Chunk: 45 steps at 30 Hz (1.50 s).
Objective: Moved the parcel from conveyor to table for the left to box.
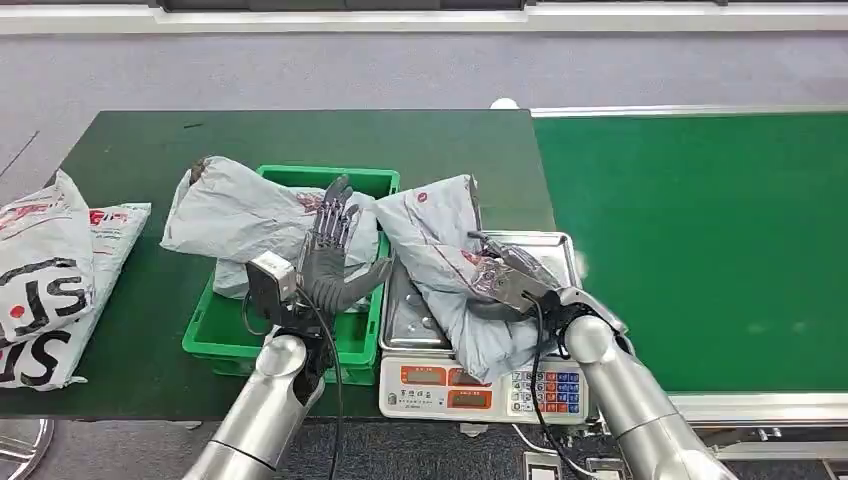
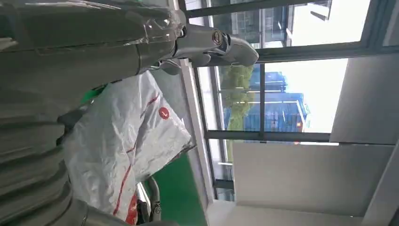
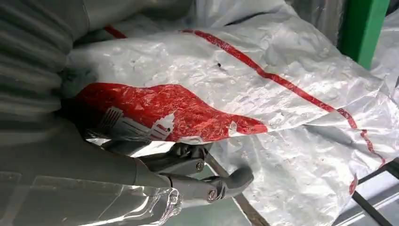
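The parcel on the scale is a grey-white plastic bag with red stripes and a red logo patch, and the scale itself has a silver pan, a white front, orange display frames and blue and red keys. The crate is bright green on a dark green counter, beside a brighter green conveyor. The bags at the far left are white with black and red lettering.
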Motion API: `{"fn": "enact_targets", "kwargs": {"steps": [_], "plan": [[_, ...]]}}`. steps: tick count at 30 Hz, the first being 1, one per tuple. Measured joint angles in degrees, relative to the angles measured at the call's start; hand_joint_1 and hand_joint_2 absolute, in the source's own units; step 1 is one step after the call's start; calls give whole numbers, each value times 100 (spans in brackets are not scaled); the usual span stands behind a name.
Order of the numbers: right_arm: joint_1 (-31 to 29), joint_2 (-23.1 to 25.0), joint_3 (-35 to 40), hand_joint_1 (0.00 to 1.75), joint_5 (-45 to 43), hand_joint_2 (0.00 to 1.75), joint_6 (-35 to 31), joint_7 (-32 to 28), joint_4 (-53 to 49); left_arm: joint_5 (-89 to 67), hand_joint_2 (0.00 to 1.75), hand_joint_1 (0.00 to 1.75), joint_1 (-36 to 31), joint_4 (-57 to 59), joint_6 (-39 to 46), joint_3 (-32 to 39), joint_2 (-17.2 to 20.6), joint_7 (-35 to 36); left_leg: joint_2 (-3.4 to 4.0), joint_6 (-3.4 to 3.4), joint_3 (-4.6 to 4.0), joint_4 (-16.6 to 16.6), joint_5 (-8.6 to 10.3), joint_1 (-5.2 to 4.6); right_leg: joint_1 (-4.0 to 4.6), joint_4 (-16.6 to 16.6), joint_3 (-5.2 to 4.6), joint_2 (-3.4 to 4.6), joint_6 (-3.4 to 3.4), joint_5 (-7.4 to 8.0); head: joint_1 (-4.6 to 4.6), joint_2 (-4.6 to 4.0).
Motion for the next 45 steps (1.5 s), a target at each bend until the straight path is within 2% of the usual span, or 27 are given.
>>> {"fn": "enact_targets", "kwargs": {"steps": [11, 16, 22, 31, 42, 45], "plan": [[-1, -31, 11, 0, -168, 175, -28, -42, 0, 31, 175, 0, 0, 0, 4, 0, 0, -2, 1, 0, 0, 0, 0, 0, 0, 0, 0, 0, 0, 0, 0, 0], [118, -39, -29, 0, -753, 175, -341, -630, -342, 74, 175, 0, 68, -30, 39, 0, 13, -81, 1, 0, 0, 0, 0, 0, 0, 0, -1, 0, 0, 0, 0, 0], [363, 13, -573, 0, -1552, 175, -463, -1069, -1327, 105, 175, 0, 114, -31, 46, 0, 24, -225, 0, 1, -1, 0, -1, 0, 0, 0, -2, -1, 0, -2, 0, 0], [551, 98, -979, 0, -1775, 175, -472, -1252, -1858, 105, 175, 0, 108, -11, 42, 0, 22, -265, 5, 0, 1, 1, 0, 0, 0, 0, -2, 2, -1, 0, 0, 0], [583, 175, -1139, 0, -1851, 175, -446, -1296, -1980, 103, 175, 0, 95, 52, 20, 0, 22, -299, 6, 0, 1, 1, -1, 0, 0, 0, -2, 4, -1, 0, 0, 0], [616, 195, -1178, 0, -2011, 175, -586, -1484, -2039, 101, 175, 0, 91, 68, 20, 0, 22, -317, 4, 0, 2, 1, -1, -1, -1, 0, -2, 3, -1, 0, 0, 0]]}}
